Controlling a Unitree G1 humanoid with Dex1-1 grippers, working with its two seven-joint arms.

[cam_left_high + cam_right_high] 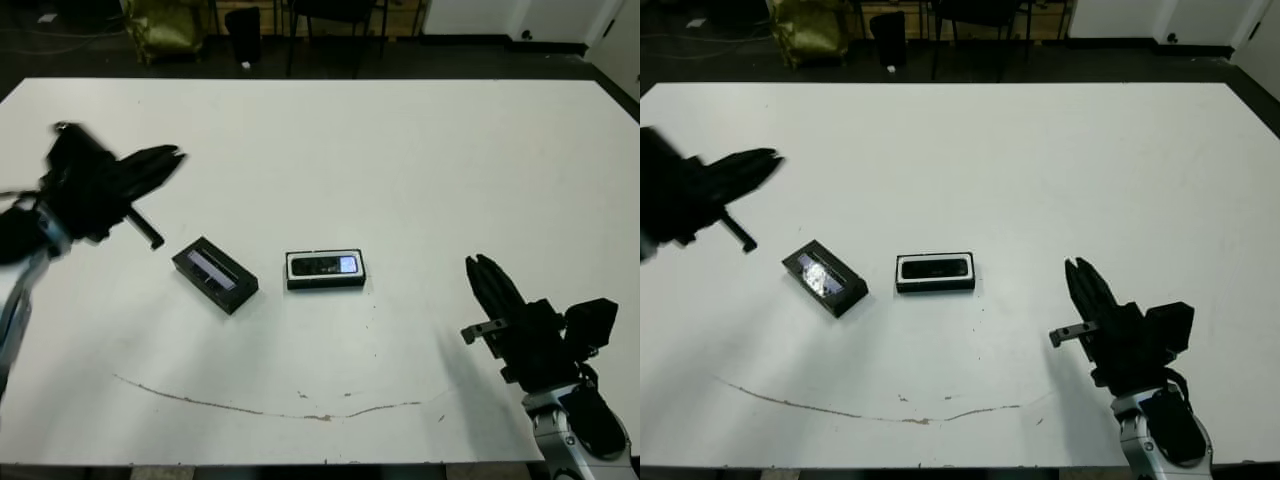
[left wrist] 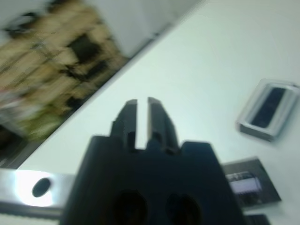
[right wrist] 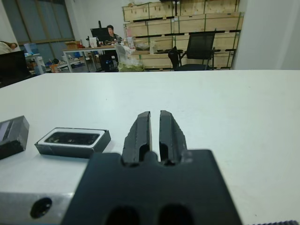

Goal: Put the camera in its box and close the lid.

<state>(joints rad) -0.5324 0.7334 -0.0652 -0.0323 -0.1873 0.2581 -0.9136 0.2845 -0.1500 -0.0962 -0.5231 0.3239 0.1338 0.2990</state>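
The camera (image 1: pixel 326 266) already lies in the box (image 1: pixel 325 281); the lid (image 1: pixel 214 275) rests just beside. Both our grippers, left (image 1: pixel 165 158) and right (image 1: pixel 485 272), are empty with fingers together. We should part the left fingers, grasp the lid's long edges, and seat it squarely.

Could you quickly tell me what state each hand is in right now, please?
Left hand: closed, holding nothing, raised above the table.
Right hand: closed, holding nothing, away from the box.
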